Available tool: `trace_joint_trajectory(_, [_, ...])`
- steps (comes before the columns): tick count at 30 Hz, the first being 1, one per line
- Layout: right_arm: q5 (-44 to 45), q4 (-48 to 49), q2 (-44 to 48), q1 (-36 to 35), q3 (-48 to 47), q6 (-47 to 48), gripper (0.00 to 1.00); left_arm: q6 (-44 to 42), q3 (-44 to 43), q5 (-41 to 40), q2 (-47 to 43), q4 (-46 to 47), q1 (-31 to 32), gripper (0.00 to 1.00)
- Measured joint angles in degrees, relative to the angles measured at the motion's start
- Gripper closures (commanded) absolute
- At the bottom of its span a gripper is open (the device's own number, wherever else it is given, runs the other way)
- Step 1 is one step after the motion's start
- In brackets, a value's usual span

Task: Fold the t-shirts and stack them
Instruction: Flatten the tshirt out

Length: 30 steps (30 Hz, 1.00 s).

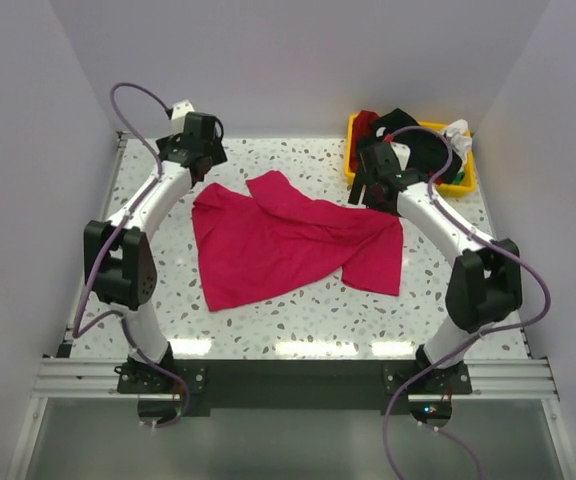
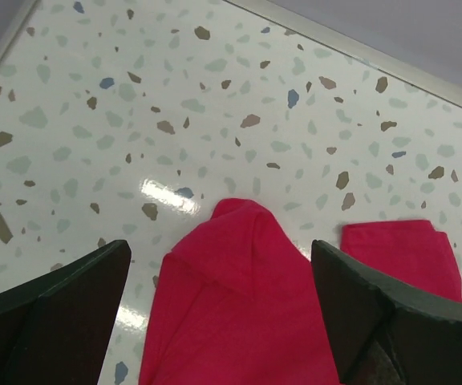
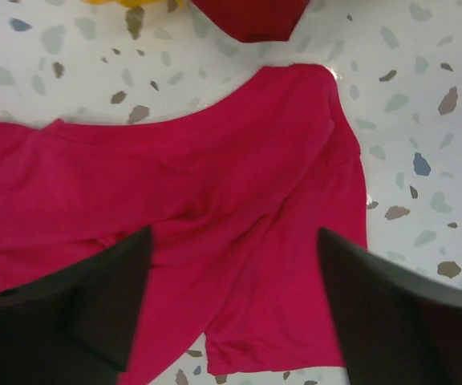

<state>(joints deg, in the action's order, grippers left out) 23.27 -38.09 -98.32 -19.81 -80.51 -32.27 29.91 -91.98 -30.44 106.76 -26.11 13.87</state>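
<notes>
Crimson-pink t-shirt (image 1: 288,245) lay spread, rumpled, at centre of table (image 1: 298,310). Left gripper (image 2: 219,265), jaws apart and empty, above its 11 o'clock edge; right gripper (image 3: 235,241) likewise at 2 o'clock. Remaining t-shirts (image 1: 408,135) in yellow bin (image 1: 463,185), table's 1 o'clock.

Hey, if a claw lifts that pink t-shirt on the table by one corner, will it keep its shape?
Probably not: the pink t-shirt lies wrinkled with parts folded over itself, so it looks limp and should drape. Lying thin and flat, it likely weighs little for its spread. Pushed, it would probably bunch rather than slide whole over the table.
</notes>
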Motion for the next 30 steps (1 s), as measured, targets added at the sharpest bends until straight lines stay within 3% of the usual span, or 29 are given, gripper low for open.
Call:
trace_joint_trajectory(2, [-0.4,0.7,3.6,-0.3,1.5,0.3,0.01,0.2,0.9,-1.3,-2.7,-0.8,0.0,0.00])
trace_joint_trajectory(5, [-0.7,1.4,13.8,-0.5,8.3,0.1,0.01,2.0,9.9,-1.5,-11.2,-1.9,0.0,0.00])
trace_joint_trajectory(10, [-2.8,1.6,28.6,-0.3,21.1,-1.6,0.01,7.7,34.7,3.0,-32.2,-4.4,0.9,0.00])
trace_joint_trajectory(14, [-5.7,1.3,32.3,0.0,29.8,-4.7,0.01,13.7,46.0,4.8,-41.9,-10.6,8.6,0.00])
trace_joint_trajectory(18, [-7.3,0.9,33.5,0.0,35.1,-7.0,0.01,19.4,52.0,9.0,-45.8,-14.1,16.4,0.00])
trace_joint_trajectory(23, [-8.9,0.9,33.1,0.0,36.5,-8.4,0.01,24.4,58.5,13.2,-46.3,-15.1,19.5,0.05])
trace_joint_trajectory(30, [-10.9,2.0,31.3,0.1,37.2,-9.0,0.03,26.6,59.9,16.2,-42.3,-13.1,20.0,0.27])
